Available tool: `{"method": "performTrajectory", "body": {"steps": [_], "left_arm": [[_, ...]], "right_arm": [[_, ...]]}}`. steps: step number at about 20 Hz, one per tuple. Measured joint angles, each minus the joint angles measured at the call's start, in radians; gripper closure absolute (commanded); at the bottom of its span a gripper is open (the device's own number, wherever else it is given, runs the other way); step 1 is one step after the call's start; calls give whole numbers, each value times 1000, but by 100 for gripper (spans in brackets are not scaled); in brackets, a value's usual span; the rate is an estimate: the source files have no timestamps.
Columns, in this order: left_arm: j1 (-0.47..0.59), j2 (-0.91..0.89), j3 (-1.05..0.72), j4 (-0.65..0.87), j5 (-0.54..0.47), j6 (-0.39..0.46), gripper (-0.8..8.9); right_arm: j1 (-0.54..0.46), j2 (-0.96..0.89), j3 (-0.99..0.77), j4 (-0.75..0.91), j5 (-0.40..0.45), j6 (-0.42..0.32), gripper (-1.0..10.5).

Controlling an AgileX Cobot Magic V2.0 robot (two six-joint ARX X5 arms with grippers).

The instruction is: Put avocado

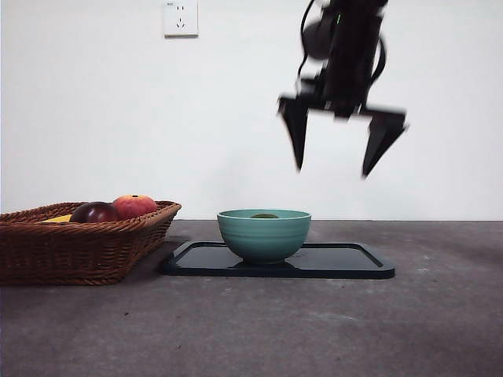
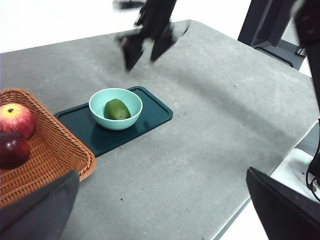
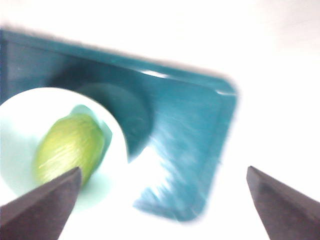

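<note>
Avocado [image 2: 117, 109] — dull green rounded fruit — lies in the teal ceramic bowl [image 2: 101, 118], below and left of the empty right gripper [image 1: 339, 141], jaws spread; left gripper [image 2: 160, 210] also spread, farther off.

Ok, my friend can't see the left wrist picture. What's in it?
A green avocado lies inside a light teal bowl standing on a dark tray on a grey table. The right gripper hangs open above it, and a basket nearby holds an apple and a maroon fruit.

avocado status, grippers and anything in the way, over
Right gripper open, empty, high over tray. Left gripper open, waiting. Avocado lies in bowl. Nothing in the way.
</note>
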Motion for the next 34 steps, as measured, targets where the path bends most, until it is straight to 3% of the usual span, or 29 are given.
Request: {"method": "performTrajectory", "body": {"steps": [3, 6, 15, 18, 24, 29, 34], "left_arm": [[0, 0, 0, 0, 0, 0, 279], [0, 0, 0, 0, 0, 0, 280], [0, 0, 0, 0, 0, 0, 279], [0, 0, 0, 0, 0, 0, 280], [0, 0, 0, 0, 0, 0, 280], [0, 0, 0, -1, 0, 0, 280], [0, 0, 0, -2, 0, 0, 282]], "right_arm": [[37, -154, 9, -8, 115, -14, 387], [84, -289, -48, -8, 169, -24, 388], [167, -863, -557, -8, 391, -33, 388], [193, -1104, -757, 6, 360, -33, 388], [253, -1560, -1074, 94, 124, -84, 388], [255, -1796, -1158, 85, 122, -93, 388], [255, -1833, -1158, 78, 90, -98, 389]]}}
